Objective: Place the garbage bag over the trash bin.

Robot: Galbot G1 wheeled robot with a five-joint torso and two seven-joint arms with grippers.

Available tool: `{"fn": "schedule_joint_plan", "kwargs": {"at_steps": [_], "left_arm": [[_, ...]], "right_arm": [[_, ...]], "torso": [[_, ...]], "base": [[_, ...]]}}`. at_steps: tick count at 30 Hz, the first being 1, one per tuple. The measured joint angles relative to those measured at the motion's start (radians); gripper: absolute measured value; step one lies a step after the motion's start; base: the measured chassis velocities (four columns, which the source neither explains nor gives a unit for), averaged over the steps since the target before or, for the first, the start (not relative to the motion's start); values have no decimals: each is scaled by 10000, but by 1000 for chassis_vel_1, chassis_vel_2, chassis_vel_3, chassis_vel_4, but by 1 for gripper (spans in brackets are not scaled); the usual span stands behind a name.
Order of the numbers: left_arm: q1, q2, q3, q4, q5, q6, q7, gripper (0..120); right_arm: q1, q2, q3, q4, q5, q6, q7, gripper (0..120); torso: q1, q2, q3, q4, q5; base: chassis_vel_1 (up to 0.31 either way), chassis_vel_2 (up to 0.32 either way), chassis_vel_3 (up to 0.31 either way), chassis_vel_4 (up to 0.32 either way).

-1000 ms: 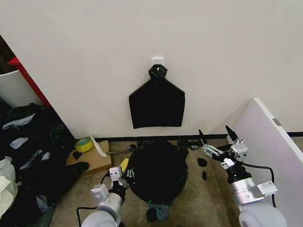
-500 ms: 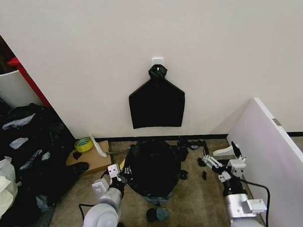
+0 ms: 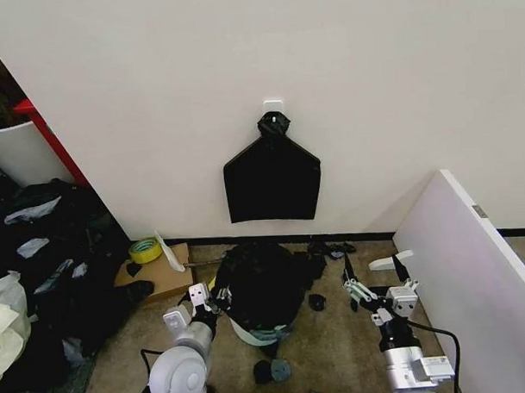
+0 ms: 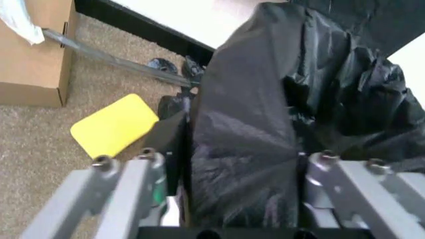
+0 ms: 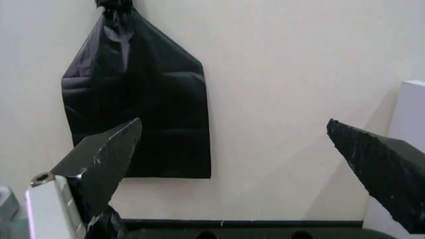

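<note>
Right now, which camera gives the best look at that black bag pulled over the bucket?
The head view: it shows the whole garbage bag draped over the trash bin, whose pale base peeks out below. The left wrist view shows a close stretch of crinkled plastic between the left gripper fingers. The right wrist view shows the wall bundle instead.

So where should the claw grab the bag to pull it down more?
Probably the loose crinkled edge of the bag low at the front left, where the bin peeks out bare. The open right claw stands free beside the bag; the left claw is opening at the left side.
</note>
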Motion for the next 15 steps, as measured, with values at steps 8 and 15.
{"fn": "schedule_joint_plan", "kwargs": {"at_steps": [8,15], "left_arm": [[437,190,-360,-477,98,235,199,81],[659,266,-559,-824,330,261,416,100]], "right_arm": [[-44,14,50,133,159,-5,-127,100],[-159,28,51,198,285,46,-208,100]], "torso": [[0,0,0,1,0],[0,0,0,1,0]], "base": [[0,0,0,0],[0,0,0,0]]}}
